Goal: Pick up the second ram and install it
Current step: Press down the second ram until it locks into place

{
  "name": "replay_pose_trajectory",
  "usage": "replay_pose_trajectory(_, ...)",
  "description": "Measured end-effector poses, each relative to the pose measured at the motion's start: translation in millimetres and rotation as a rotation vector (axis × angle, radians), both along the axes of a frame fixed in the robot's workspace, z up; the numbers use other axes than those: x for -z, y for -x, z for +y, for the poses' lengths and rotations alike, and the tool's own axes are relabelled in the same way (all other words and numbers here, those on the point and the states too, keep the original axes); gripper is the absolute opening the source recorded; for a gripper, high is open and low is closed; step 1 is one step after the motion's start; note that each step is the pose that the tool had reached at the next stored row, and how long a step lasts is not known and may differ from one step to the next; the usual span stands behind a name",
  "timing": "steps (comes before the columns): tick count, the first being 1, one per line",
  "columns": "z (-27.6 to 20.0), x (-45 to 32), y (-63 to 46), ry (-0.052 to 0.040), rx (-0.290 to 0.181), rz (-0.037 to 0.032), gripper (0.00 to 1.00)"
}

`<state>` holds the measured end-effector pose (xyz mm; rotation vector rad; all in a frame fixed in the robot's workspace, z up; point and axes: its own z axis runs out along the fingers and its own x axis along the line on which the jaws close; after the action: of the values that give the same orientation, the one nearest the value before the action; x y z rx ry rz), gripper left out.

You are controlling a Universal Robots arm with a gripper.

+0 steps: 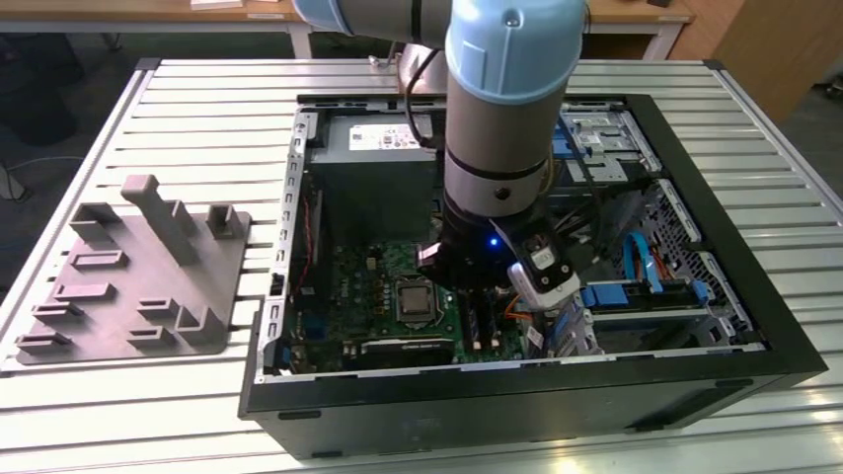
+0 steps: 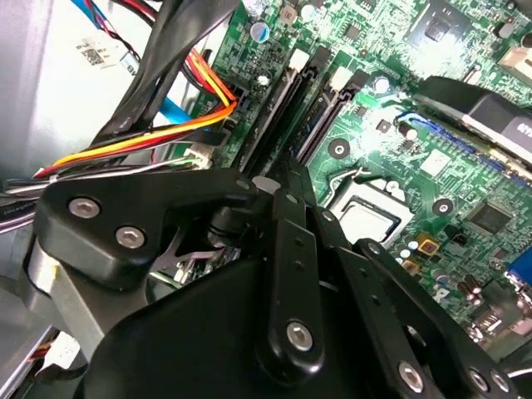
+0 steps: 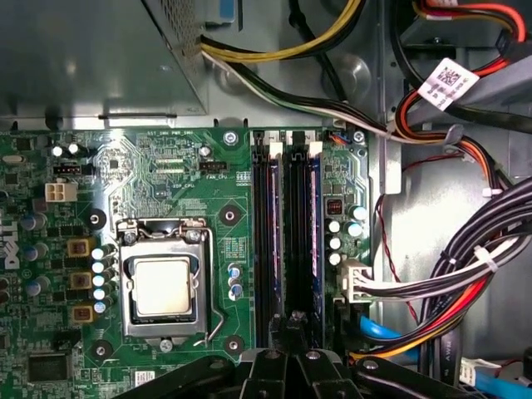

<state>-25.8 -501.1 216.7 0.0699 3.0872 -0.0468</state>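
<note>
Exterior view: the arm was seen reaching down into the open computer case on the slatted worktop, with the end effector low over the motherboard, beside the CPU socket. A grey slotted plate with upright posts was noted on the worktop, toward the exterior view's left. In the first wrist view, two RAM sticks were recorded upright in alternate slots; the second ram was seated beside the first, and the end effector was positioned at its near end. The end effector was clenched.
</note>
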Motion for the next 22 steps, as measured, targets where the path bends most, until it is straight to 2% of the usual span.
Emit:
replay_pose_trajectory(10, -1.8, 0.4, 0.0, -0.0004, 0.000, -0.0001, 0.10)
replay_pose_trajectory(12, -1.5, -2.1, -0.1, -0.0028, 0.000, -0.0010, 0.10)
replay_pose_trajectory(17, -1.2, -12.6, -0.1, -0.0005, 0.000, -0.0003, 0.10)
replay_pose_trajectory(20, 2.8, -13.6, 0.0, -0.0003, 0.000, -0.0002, 0.10)
replay_pose_trajectory(22, 10.3, -13.6, 0.0, -0.0003, 0.000, -0.0002, 0.10)
